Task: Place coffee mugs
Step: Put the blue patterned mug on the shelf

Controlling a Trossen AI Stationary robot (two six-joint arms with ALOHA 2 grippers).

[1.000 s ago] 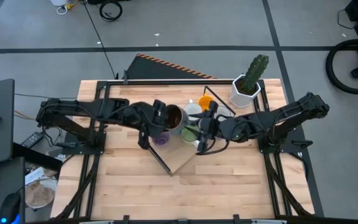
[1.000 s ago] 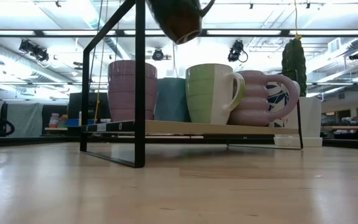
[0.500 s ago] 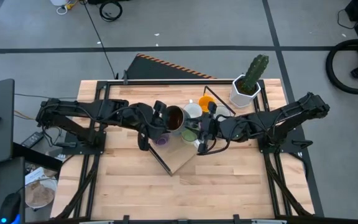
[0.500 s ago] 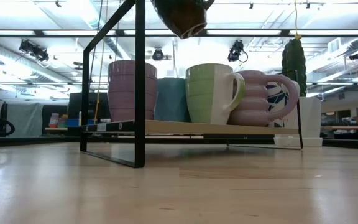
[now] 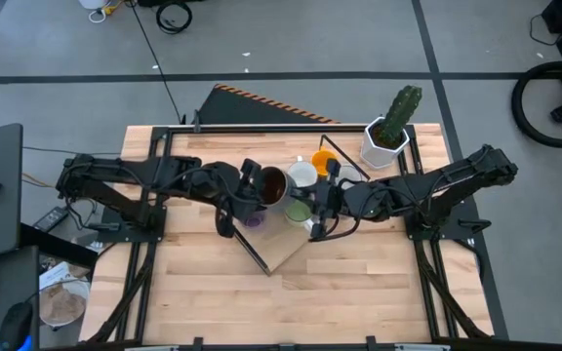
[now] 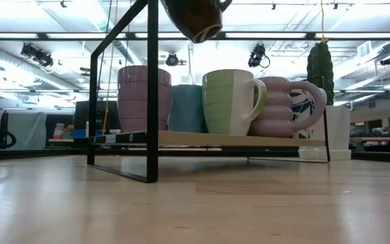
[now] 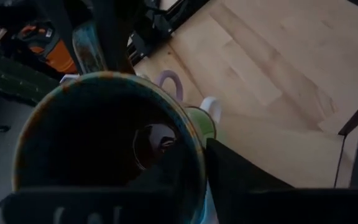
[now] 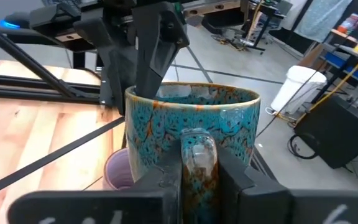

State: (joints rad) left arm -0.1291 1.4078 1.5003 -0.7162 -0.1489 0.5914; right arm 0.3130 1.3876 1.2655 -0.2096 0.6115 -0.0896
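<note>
- The table (image 5: 359,283) has a broad strip of bare wood along its near edge and at both near corners; the far right corner is taken by a white cactus pot (image 5: 386,142).
- A black-framed rack (image 6: 151,102) with a wooden shelf stands mid-table. Under its top bar there is open air above the mugs on the shelf.
- The left arm reaches in from the left, stretched high across to the centre. The left claw (image 5: 259,187) is clamped on the rim of the dark brown mug (image 5: 272,185), one finger inside it.
- The right arm comes in from the right. The right claw (image 5: 316,203) sits just beside that mug, its fingers (image 8: 235,180) flanking the handle; I can't tell whether they press on it.
- The mug, speckled teal outside, hangs high over the rack's near-left part, handle pointing right.
- On the shelf below, left to right: a purple mug (image 6: 143,98), a blue mug (image 6: 185,108), a green mug (image 6: 232,102) and a ribbed purple mug (image 6: 286,105).
</note>
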